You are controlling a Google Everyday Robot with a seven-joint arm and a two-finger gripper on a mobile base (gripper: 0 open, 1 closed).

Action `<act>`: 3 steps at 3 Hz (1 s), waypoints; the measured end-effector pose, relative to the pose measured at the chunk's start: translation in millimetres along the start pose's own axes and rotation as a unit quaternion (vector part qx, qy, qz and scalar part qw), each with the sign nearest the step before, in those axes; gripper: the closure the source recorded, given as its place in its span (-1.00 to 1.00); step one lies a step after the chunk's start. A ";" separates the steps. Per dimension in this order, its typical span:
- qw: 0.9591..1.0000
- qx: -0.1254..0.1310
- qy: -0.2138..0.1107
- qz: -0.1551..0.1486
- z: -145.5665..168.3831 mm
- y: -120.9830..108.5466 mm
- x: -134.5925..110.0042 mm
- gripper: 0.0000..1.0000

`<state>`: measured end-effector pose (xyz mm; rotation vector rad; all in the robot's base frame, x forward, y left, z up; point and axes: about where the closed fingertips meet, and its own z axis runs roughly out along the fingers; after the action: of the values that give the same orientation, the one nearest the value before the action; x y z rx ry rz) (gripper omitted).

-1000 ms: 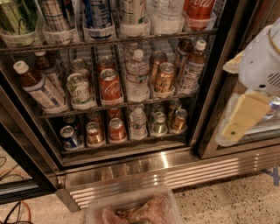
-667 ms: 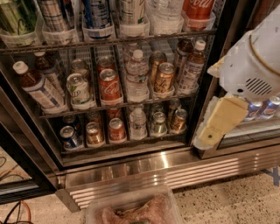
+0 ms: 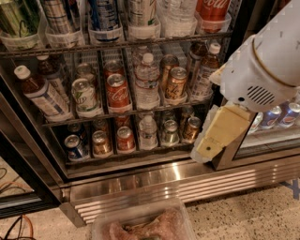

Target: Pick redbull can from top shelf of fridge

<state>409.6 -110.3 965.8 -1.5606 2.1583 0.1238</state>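
white arm [image 3: 262, 70] at upper right, hand [image 3: 216, 138] angled down-left below it

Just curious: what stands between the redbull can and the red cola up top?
Camera view: a blue-striped can, a white can, a clear bottle. The gripper hangs low at right.

Six clear cups [image 3: 105, 33] line the top shelf [image 3: 140, 43], two water bottles [image 3: 147, 82] stand below, one end effector [image 3: 206, 150] hangs right.
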 end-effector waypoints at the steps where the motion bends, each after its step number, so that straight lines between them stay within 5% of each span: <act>1: 0.999 0.013 -0.032 0.024 12.7 2.1 -18.7 -1.00; 2: 0.992 0.030 -0.085 0.087 35.9 0.8 -51.9 -1.00; 3: 0.979 0.033 -0.134 0.151 51.9 -5.1 -80.7 -1.00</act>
<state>450.3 -24.0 954.9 -1.1003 2.1413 0.3380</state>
